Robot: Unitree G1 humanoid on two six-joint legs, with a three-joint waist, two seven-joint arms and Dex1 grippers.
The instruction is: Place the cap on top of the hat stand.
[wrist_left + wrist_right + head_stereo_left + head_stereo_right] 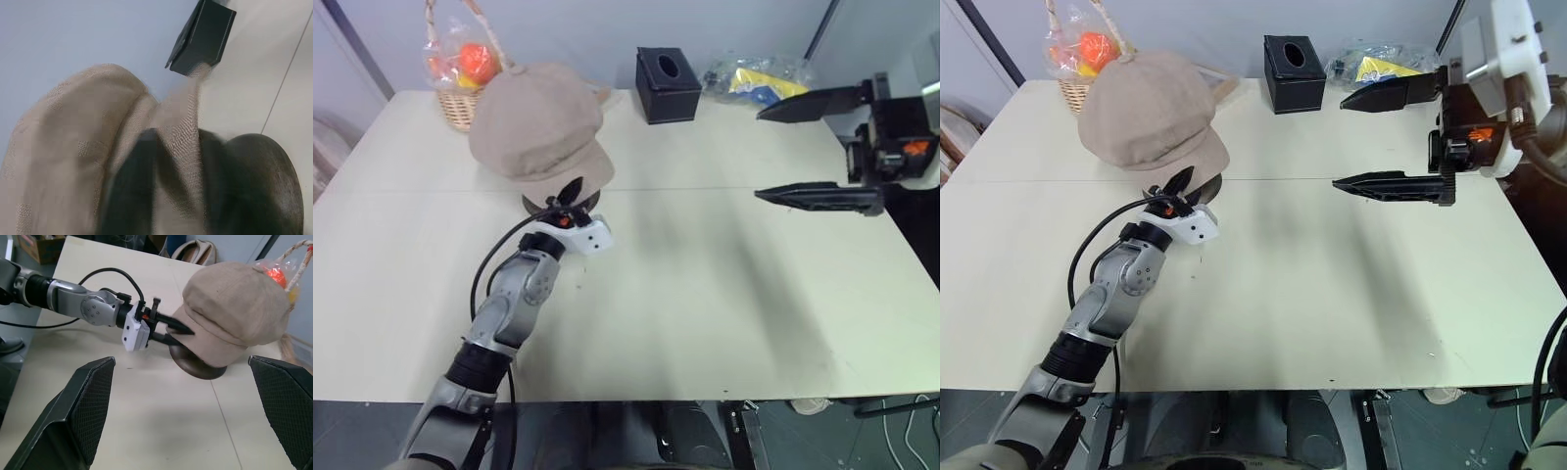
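Cap (pixel 540 127) sitting on hat stand (pixel 198 366) upper left, left gripper (pixel 570 192) pinching its brim, right gripper (pixel 803 152) hovering upper right, 2 fingers gaping apart.

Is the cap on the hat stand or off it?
On: the cap covers the hat stand; its base shows beneath.

soft beige-tan panelled cap (pixel 540 125) with puffy round crown, sitting over the dark brown hat stand (pixel 198 366), short brim pointing toward 5 o'clock on the tabletop (pixel 705 294), only the stand's round disc base showing beneath it, at about 11 o'clock of the tabletop's centre
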